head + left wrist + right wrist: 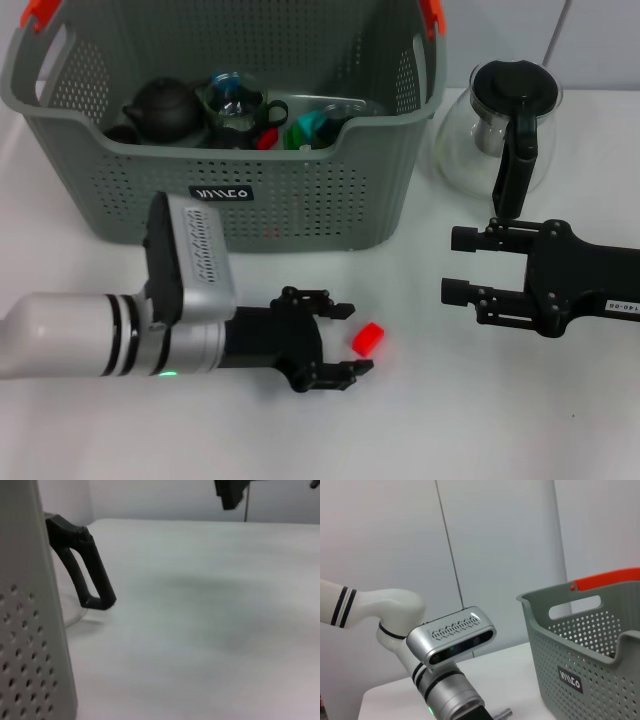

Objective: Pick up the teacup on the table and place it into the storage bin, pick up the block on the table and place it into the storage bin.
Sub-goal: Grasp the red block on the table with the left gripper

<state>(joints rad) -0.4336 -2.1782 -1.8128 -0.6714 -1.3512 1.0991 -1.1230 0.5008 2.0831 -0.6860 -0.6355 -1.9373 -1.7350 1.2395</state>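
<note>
My left gripper (345,340) spread, low on table (450,420), red block (369,338) just off fingertips. Risk: fingertip nudges it away. Right gripper (452,265) spread, idle.

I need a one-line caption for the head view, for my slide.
Left tool open beside the red block on the table, before the storage bin; right tool open near the glass teapot.
</note>
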